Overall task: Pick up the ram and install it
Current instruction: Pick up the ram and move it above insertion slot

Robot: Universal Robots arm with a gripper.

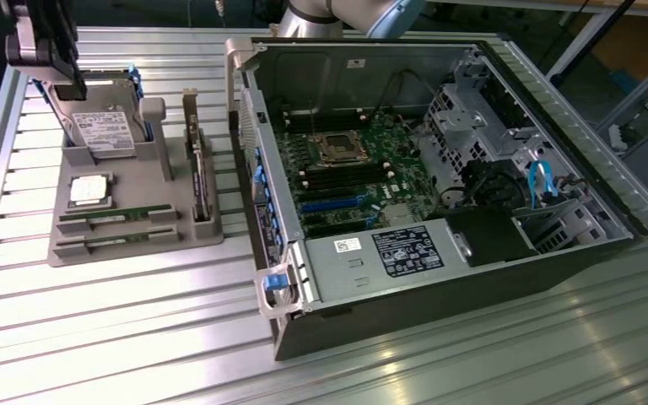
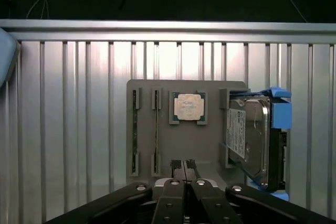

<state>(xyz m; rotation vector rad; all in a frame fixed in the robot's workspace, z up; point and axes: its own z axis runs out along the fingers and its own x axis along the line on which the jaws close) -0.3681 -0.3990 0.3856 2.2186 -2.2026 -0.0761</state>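
Observation:
Two green ram sticks stand on edge in slots at the near end of a grey holder; in the wrist view the ram sticks run side by side in the holder. My gripper hangs high above the holder's middle, between the ram and the hard drive. Its fingers are pressed together with nothing between them, so my gripper is shut and empty.
The holder also carries a silver processor, the hard drive in a blue frame, and a dark expansion card. To the exterior view's right lies an open computer case with its motherboard exposed. Everything rests on a ribbed metal table.

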